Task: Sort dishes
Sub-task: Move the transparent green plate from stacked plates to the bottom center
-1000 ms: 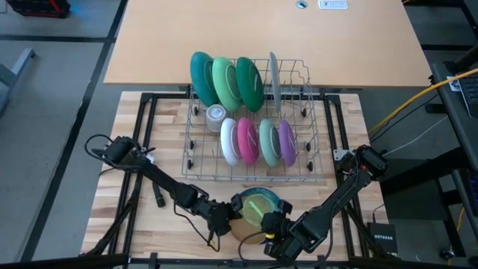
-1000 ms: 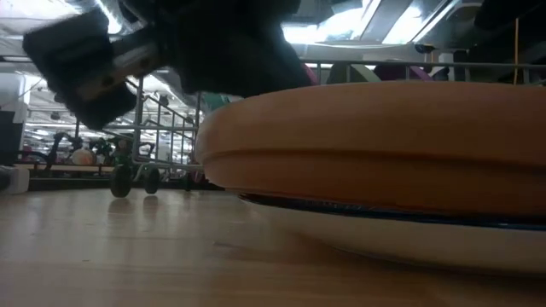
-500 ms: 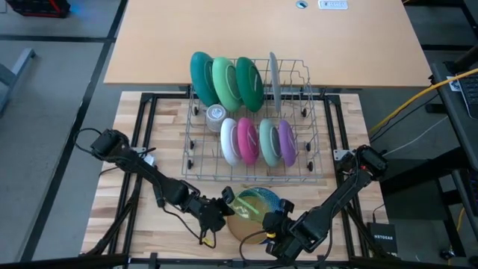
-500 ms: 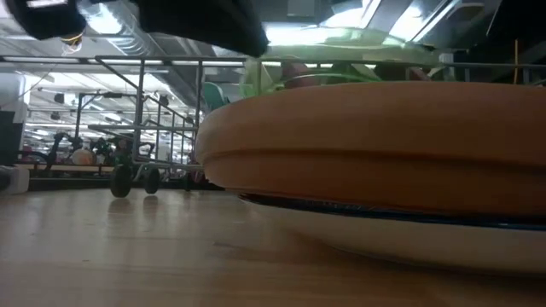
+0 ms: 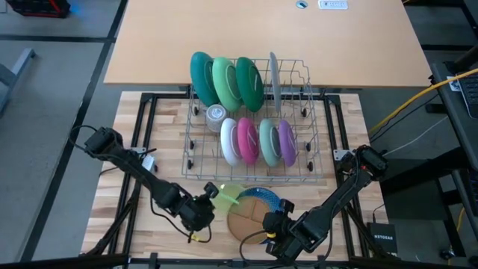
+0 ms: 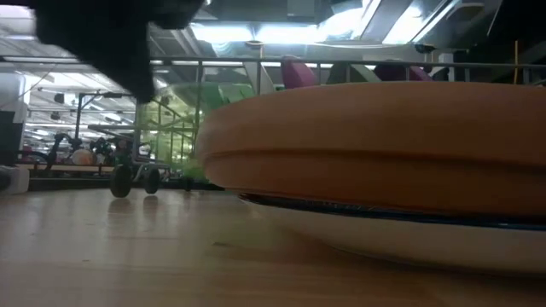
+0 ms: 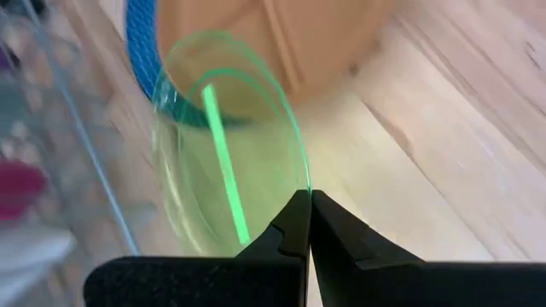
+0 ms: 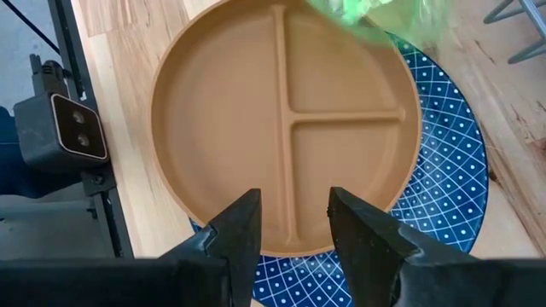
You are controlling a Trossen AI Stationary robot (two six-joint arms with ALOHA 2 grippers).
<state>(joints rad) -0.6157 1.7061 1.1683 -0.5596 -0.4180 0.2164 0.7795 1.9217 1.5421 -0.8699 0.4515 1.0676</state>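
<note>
Behind my grippers the rack (image 5: 299, 161) holds most dishes; left gripper (image 7: 308, 198), pinched shut on the pale green plate (image 7: 223, 141), lifts it clear, while right gripper (image 8: 294, 223), half-open and empty, hovers over the tan plate (image 8: 286, 128) and blue plate (image 8: 444, 183), both unsorted.

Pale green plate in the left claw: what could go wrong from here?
The left claw pinches the pale green plate by its very rim, so it may swing or slip. It hangs close to the wire rack and could snag. The right claw hovers open over the tan plate; the arms could crowd.
</note>
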